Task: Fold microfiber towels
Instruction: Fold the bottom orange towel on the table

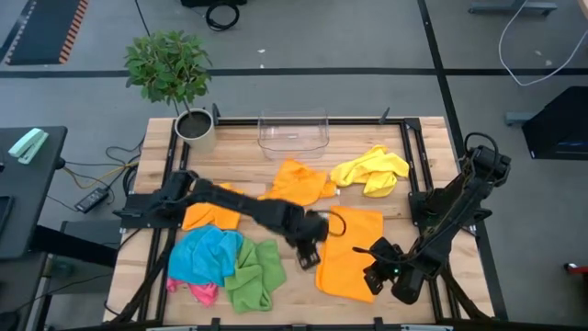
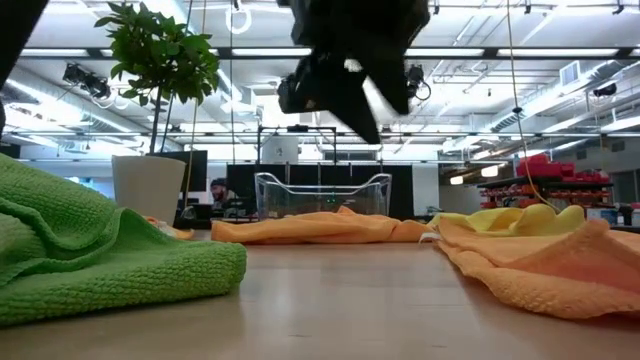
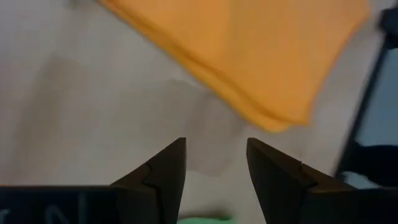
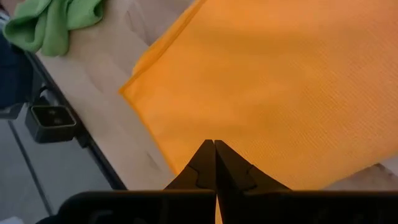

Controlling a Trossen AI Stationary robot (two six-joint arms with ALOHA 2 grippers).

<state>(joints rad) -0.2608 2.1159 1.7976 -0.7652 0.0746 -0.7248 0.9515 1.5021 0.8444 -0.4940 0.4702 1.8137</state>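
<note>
A folded orange towel (image 1: 351, 250) lies flat on the table at the near right; its stacked edges show in the left wrist view (image 3: 249, 56). My left gripper (image 1: 310, 256) hangs open over bare wood just left of it, nothing between its fingers (image 3: 214, 146). My right gripper (image 1: 375, 276) is shut at the towel's near right part (image 4: 214, 144). Loose towels lie about: orange (image 1: 299, 181), yellow (image 1: 370, 170), another orange (image 1: 211, 216), blue (image 1: 207, 253), green (image 1: 257, 276), pink (image 1: 197, 292). My right gripper's shut fingertips (image 4: 208, 155) slant down from the table's near right over the folded orange towel's top face (image 4: 214, 124). The towel lies flat on the wood. Whether the tips touch the cloth, I cannot tell.
A clear plastic bin (image 1: 294, 133) stands at the far edge, and a potted plant (image 1: 188, 92) at the far left corner. Bare wood (image 1: 294, 290) shows between the green towel and the folded orange one. Black rails (image 1: 409, 165) run along the table's sides.
</note>
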